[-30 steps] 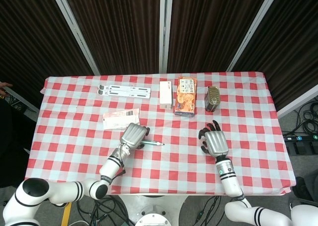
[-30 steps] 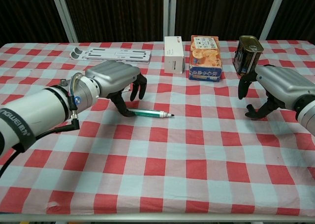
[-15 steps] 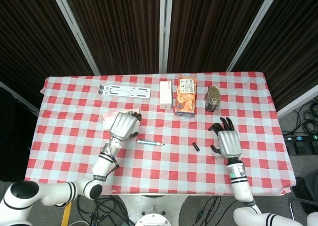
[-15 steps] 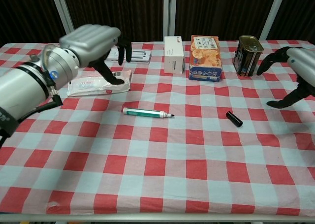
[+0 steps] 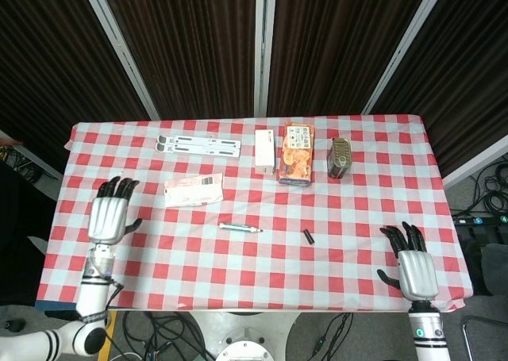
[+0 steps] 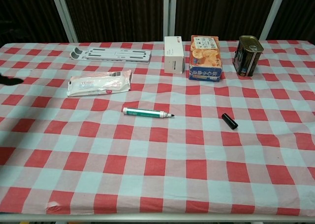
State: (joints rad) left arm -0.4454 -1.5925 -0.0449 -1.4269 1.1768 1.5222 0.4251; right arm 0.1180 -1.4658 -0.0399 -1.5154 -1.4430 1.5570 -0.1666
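Note:
An uncapped green marker (image 5: 240, 228) (image 6: 147, 113) lies in the middle of the red-checked table, its black tip pointing right. Its black cap (image 5: 306, 236) (image 6: 229, 121) lies apart, to the right. My left hand (image 5: 109, 215) hovers at the table's left side, fingers spread and empty. My right hand (image 5: 411, 267) hangs over the front right corner, fingers apart, holding nothing. In the chest view only a dark fingertip (image 6: 10, 80) shows at the left edge; the right hand is out of that view.
A pink-and-white packet (image 5: 193, 190) (image 6: 99, 82) lies left of centre. Along the back stand a white folding stand (image 5: 198, 144) (image 6: 110, 54), a white box (image 5: 265, 151) (image 6: 173, 54), a cookie box (image 5: 297, 153) (image 6: 204, 57) and a dark tin (image 5: 340, 156) (image 6: 247, 55).
Both hands have drawn back from the table's middle to its outer sides. The left let go of the marker, the right moved off the cap; both now lie bare.

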